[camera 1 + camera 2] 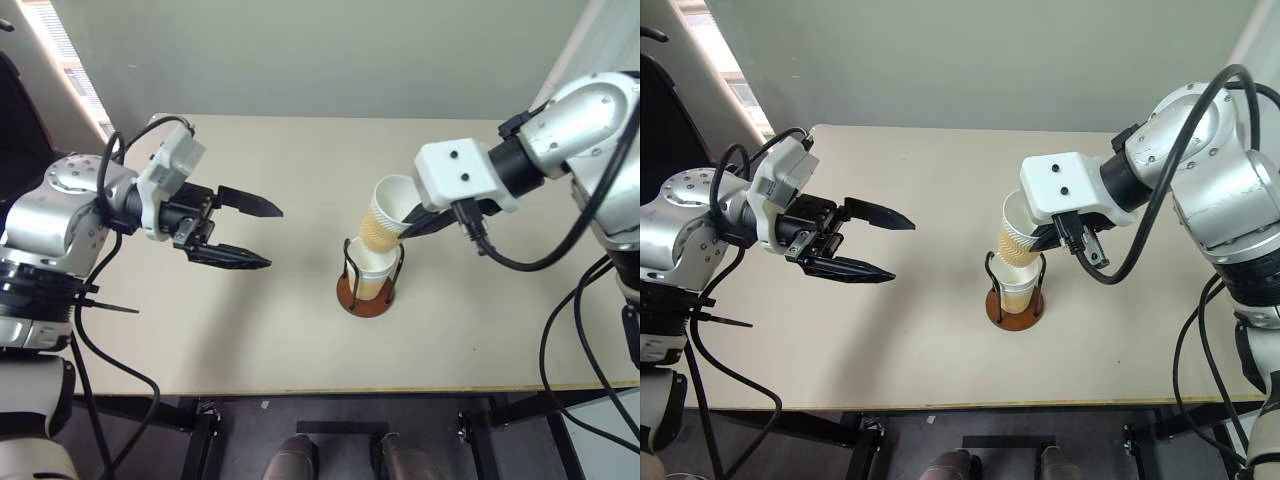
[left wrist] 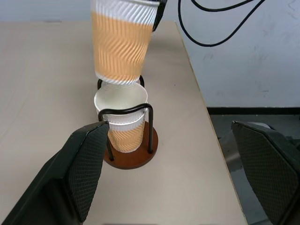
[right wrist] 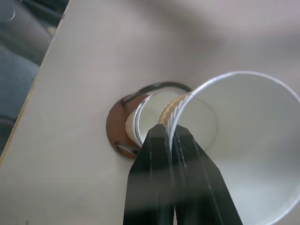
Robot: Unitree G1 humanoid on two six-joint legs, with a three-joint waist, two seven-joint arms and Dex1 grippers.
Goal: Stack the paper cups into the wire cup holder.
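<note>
A tan ribbed paper cup hangs tilted just above the wire cup holder. My right gripper is shut on its white rim, one finger inside and one outside. Its bottom sits just over the mouth of a paper cup standing upright inside the black wire loops; a second rim seems nested there. The holder's round reddish-brown base rests near the middle of the table. My left gripper hovers well to the left of the holder, open and holding nothing, pointing toward it.
The beige table runs to a front edge near me and a grey wall behind. Black cables loop down from my right arm past the table's right side. A dark floor lies beyond the table's front edge.
</note>
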